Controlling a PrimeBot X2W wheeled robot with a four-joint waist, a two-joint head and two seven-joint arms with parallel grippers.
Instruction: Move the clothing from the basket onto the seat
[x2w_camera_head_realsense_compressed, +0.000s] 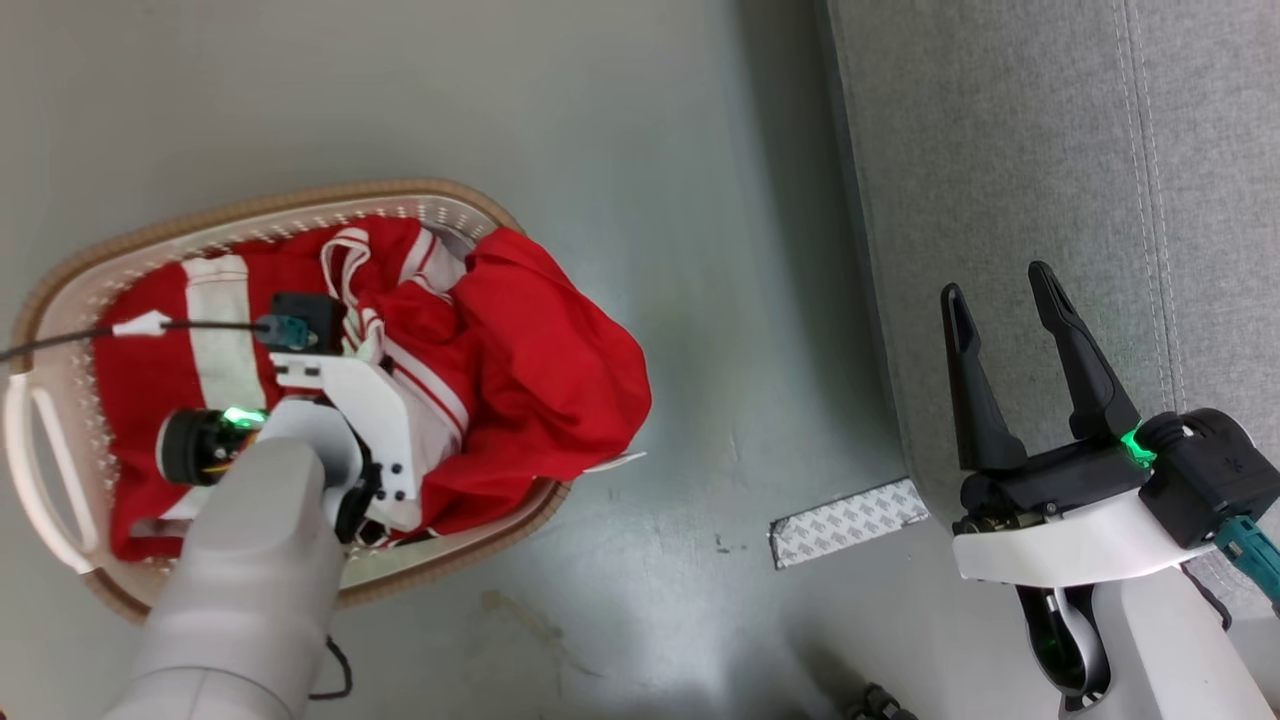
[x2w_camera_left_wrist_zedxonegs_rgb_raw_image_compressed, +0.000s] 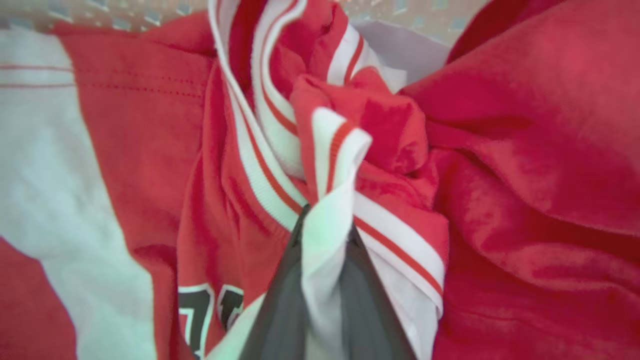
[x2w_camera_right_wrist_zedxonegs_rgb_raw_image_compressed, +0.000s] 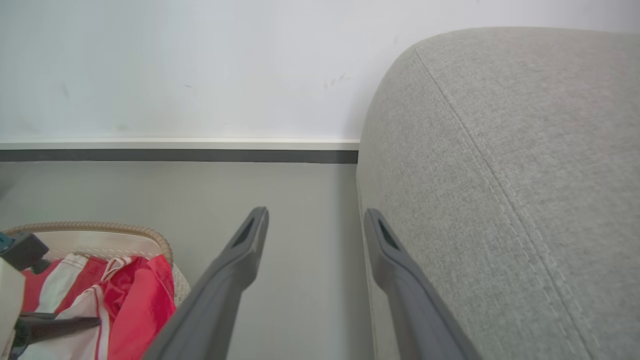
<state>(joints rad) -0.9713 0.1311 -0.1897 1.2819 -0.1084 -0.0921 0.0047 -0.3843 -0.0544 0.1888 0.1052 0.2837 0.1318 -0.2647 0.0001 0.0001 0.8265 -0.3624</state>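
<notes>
The basket (x2w_camera_head_realsense_compressed: 250, 205) stands on the floor at the left, piled with red and white clothing (x2w_camera_head_realsense_compressed: 540, 360), and one red garment hangs over its right rim. My left arm (x2w_camera_head_realsense_compressed: 260, 520) reaches down into the pile. In the left wrist view my left gripper (x2w_camera_left_wrist_zedxonegs_rgb_raw_image_compressed: 327, 220) is shut on a white, red-striped fold of the clothing (x2w_camera_left_wrist_zedxonegs_rgb_raw_image_compressed: 525, 125). A dark white-edged numeral (x2w_camera_left_wrist_zedxonegs_rgb_raw_image_compressed: 200, 310) shows beside it. My right gripper (x2w_camera_head_realsense_compressed: 998, 283) stands open and holds nothing, over the left edge of the grey seat (x2w_camera_head_realsense_compressed: 1000, 150). The right wrist view shows its fingertips (x2w_camera_right_wrist_zedxonegs_rgb_raw_image_compressed: 260, 215) apart, between the basket (x2w_camera_right_wrist_zedxonegs_rgb_raw_image_compressed: 100, 227) and the seat (x2w_camera_right_wrist_zedxonegs_rgb_raw_image_compressed: 500, 175).
Grey floor (x2w_camera_head_realsense_compressed: 700, 200) separates the basket from the seat. A strip of patterned tape (x2w_camera_head_realsense_compressed: 850, 522) lies on the floor by the seat's corner. A black cable (x2w_camera_head_realsense_compressed: 60, 340) runs across the basket's left side. A white wall with a dark baseboard (x2w_camera_right_wrist_zedxonegs_rgb_raw_image_compressed: 175, 155) stands beyond.
</notes>
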